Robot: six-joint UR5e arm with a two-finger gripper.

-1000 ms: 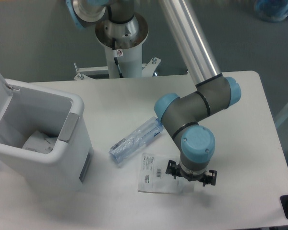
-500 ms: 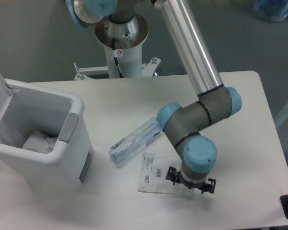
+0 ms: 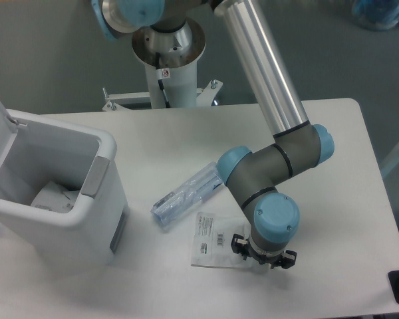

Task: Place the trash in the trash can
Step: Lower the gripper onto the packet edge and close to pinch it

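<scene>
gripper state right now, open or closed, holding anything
Two-finger gripper: partly closed, about half open. It sits low over the right edge of the flat white plastic packet; no grasp is visible.

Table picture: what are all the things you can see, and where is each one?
Crushed plastic bottle: one, clear bluish, lying on the table's middle.
Plastic packet: one, white with barcode label, flat, in front of the bottle.
Trash can: one, white with a grey side panel, lid open, on the table's left end; something white inside.
Table: one, white.
Pedestal: one, white, behind the table.
Robot arm: one, silver and grey with blue caps.
Hand: one, black, at the packet's right edge.
</scene>
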